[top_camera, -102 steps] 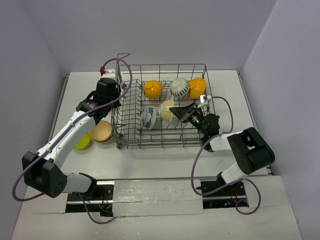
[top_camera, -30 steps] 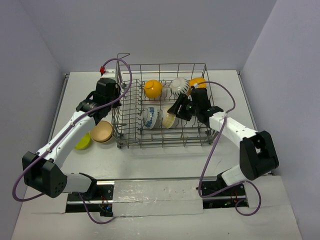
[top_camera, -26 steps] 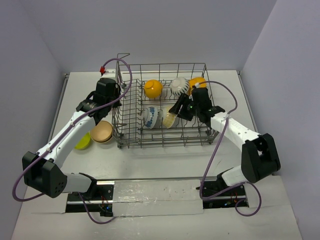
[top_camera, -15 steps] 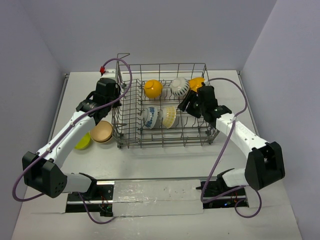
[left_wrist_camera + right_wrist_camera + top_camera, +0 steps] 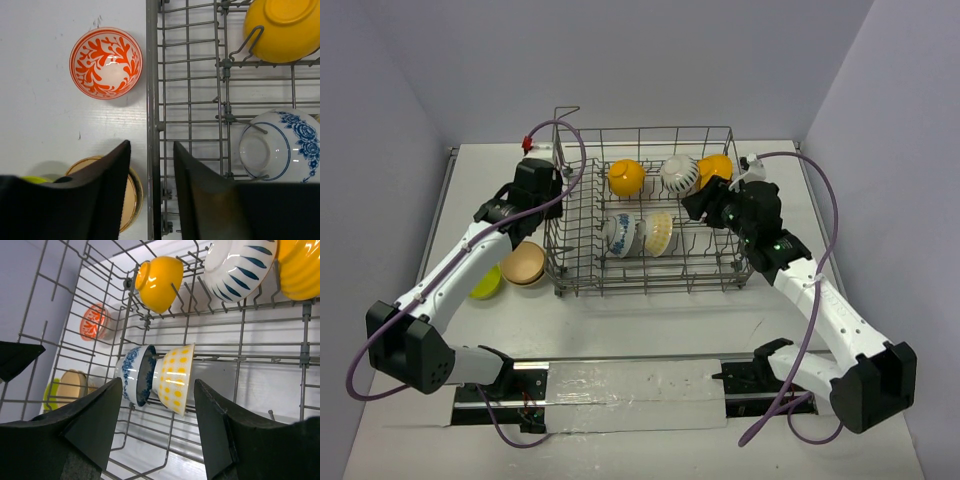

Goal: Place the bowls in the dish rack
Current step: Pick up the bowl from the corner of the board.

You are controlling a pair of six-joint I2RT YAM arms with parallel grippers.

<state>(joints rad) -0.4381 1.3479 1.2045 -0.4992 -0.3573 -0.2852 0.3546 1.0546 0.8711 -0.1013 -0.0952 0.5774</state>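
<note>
The dish rack point(image 5: 152, 75) is dull grey metal wire. Inside it, the blue-patterned bowl point(image 5: 277, 145) looks smooth and glossy; outside it, the table point(image 5: 45, 125) is matt white.

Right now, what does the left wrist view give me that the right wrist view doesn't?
Only left wrist: both fingers of the left gripper, open, straddling the left wall of the dish rack. Only right wrist: the white striped bowl, a second orange-yellow bowl, the yellow-dotted bowl, the open right gripper. Both: one orange-yellow bowl, the blue-patterned bowl, and outside the rack the red-and-white bowl and tan bowl.
</note>
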